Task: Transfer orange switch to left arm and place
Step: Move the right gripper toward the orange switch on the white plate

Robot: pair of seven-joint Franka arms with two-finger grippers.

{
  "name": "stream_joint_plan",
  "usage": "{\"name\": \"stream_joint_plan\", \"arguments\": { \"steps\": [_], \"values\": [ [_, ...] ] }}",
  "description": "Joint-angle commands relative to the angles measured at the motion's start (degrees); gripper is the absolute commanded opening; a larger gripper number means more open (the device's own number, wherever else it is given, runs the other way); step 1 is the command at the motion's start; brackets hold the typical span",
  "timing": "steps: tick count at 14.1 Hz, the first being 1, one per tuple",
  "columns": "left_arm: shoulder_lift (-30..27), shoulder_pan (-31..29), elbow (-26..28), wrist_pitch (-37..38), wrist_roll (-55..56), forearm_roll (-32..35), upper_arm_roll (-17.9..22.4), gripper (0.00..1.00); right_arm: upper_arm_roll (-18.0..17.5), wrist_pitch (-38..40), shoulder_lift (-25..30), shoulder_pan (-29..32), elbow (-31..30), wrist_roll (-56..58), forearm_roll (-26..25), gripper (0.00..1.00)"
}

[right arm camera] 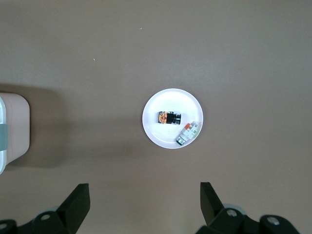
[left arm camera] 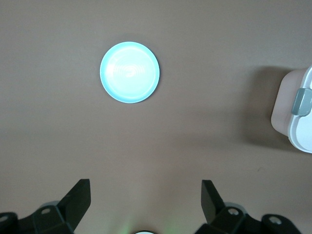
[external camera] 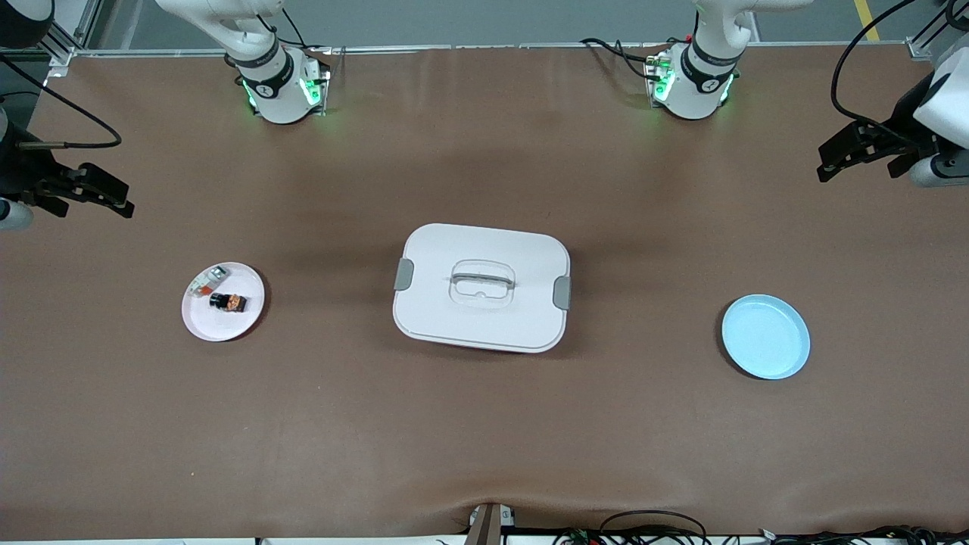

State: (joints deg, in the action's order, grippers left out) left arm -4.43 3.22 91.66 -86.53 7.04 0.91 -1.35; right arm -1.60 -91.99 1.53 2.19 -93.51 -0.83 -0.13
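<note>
The orange switch (external camera: pixel 229 302) (right arm camera: pixel 169 117), a tiny black block with an orange face, lies on a small pale pink plate (external camera: pixel 219 327) (right arm camera: pixel 165 100) toward the right arm's end of the table. The white lidded box (external camera: pixel 482 288) with grey side clips sits mid-table. My right gripper (external camera: pixel 113 195) (right arm camera: pixel 145 191) hangs open and empty high over bare table at that arm's end. My left gripper (external camera: pixel 829 163) (left arm camera: pixel 145 190) hangs open and empty over bare table at the left arm's end. Neither gripper touches anything.
A small white piece (external camera: pixel 206 281) (right arm camera: pixel 187 132) with a red-orange mark lies on the same plate beside the switch. An empty light blue plate (external camera: pixel 764 337) (left arm camera: pixel 129 72) sits toward the left arm's end. Each wrist view catches one edge of the box (left arm camera: pixel 297 117) (right arm camera: pixel 12 131).
</note>
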Motion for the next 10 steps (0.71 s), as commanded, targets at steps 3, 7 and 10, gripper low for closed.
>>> {"name": "stream_joint_plan", "arguments": {
  "steps": [3,7,10],
  "values": [
    [1.0,-0.1,-2.0,0.4,-1.1,1.2,-0.2,1.0,0.1,0.4,0.2,-1.0,-0.2,-0.8,-1.5,1.0],
    [2.0,-0.1,-2.6,0.0,-1.1,0.5,-0.4,1.0,0.1,-0.5,0.1,-0.9,-1.7,-0.8,-2.0,1.0],
    [2.0,-0.1,-1.8,-1.5,-1.1,0.4,-0.5,1.0,0.1,-5.5,-0.6,-0.7,-6.7,-0.8,-2.0,1.0]
  ]
}}
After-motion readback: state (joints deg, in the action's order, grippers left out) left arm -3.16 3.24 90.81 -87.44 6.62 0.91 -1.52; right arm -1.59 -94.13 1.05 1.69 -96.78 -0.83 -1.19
